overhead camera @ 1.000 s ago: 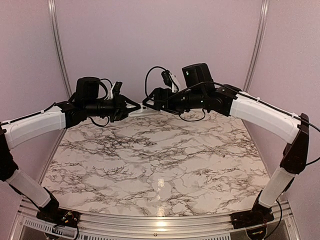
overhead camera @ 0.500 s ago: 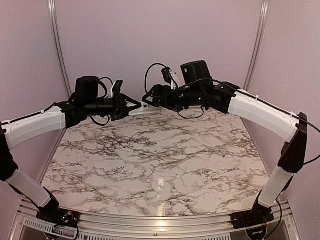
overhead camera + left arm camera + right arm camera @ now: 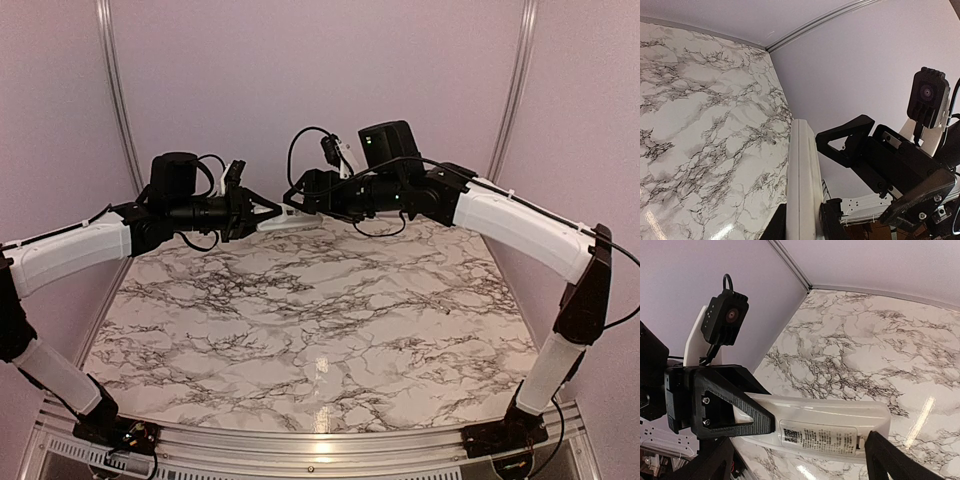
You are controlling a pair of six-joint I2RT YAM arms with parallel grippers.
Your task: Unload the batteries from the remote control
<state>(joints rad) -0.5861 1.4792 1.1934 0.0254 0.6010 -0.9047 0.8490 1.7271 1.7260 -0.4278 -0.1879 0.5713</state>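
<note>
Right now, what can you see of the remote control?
The remote control is a slim, glossy white plastic bar with a rounded end and a dark-printed label on one face. It hangs roughly level above the back of the table, one end clamped in the left gripper. The open right gripper flanks its free end; contact is unclear. No batteries show.

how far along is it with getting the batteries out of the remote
Done: the remote is off the table, clamped at one end by the left gripper. In hand: the open right gripper sits at the remote's free end, not gripping. Left: the labelled back panel looks shut and no batteries show, so opening it and taking them out remain.
</note>
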